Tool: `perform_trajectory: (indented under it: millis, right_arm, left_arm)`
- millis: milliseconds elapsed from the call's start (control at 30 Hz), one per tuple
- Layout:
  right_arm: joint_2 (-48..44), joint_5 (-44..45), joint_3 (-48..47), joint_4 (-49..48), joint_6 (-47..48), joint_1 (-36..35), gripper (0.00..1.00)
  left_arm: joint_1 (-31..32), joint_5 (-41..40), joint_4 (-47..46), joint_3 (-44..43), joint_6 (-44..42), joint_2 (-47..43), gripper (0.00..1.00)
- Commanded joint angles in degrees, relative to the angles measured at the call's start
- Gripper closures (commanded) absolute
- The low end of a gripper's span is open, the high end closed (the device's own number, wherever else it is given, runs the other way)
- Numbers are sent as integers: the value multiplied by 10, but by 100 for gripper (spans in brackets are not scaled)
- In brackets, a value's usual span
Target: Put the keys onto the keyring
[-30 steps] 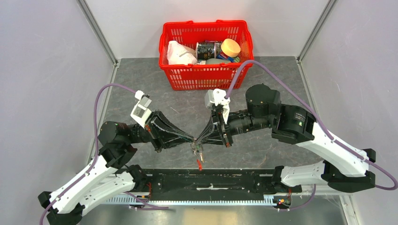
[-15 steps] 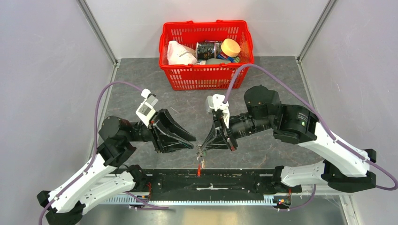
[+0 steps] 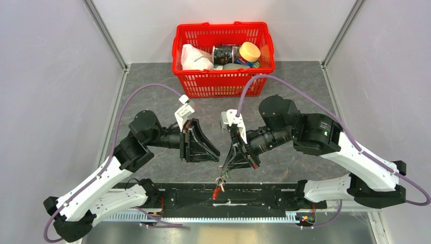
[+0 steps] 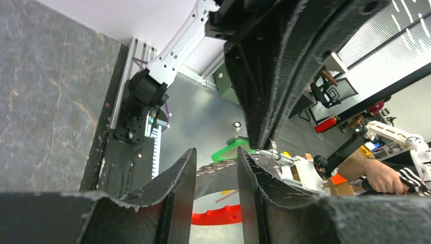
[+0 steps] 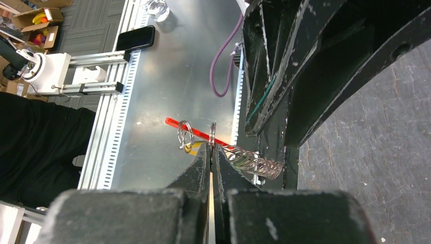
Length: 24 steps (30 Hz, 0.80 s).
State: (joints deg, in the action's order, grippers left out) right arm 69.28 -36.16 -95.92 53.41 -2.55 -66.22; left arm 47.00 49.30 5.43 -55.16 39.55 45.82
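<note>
Obs., working outward from the black base rail (image 3: 254,195) at the near table edge.

- Directly over the rail's middle: the keyring (image 3: 219,184) hangs in the air, not resting on the table (image 3: 152,86). Its red loop (image 3: 217,192) is lowest, just over the rail.
- Just beyond the rail: the right gripper (image 3: 223,168) is clenched on the keyring's thin metal ring (image 5: 212,133), pinched edge-on between the tips. The right wrist view shows a second small ring (image 5: 184,134) and a coil of wire loops (image 5: 251,161) beside the fingers (image 5: 195,170).
- A little farther from the rail, off to the left of the bunch: the left gripper (image 3: 212,154) is released, jaws apart, and grasps nothing. The left wrist view shows an empty gap between its fingers (image 4: 178,183). It is near the keyring but apart from it.
- Far from the rail, at the back: a red basket (image 3: 223,84) of groceries, not involved.

Keys: the bunch is too small to resolve; a silvery cluster (image 3: 220,179) sits under the right fingertips. Cannot tell how many keys, if any, are threaded. No separate key can be picked out lying on the table.

Progress, judged: the ring is secured by one arm and the second arm is free. Either threading is unfinished and a key must be fetched, or this is the tail end. The pictures don't settle it.
</note>
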Motion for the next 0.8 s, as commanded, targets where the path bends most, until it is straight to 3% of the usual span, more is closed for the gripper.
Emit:
perform_trajectory:
  millis: [0, 767]
  right_arm:
    - [5, 9, 3, -22, -13, -1, 100]
    - [36, 29, 42, -53, -19, -1, 100]
  left_arm:
    - [1, 33, 32, -20, -20, 1, 58]
    - [1, 55, 80, -11, -45, -6, 59]
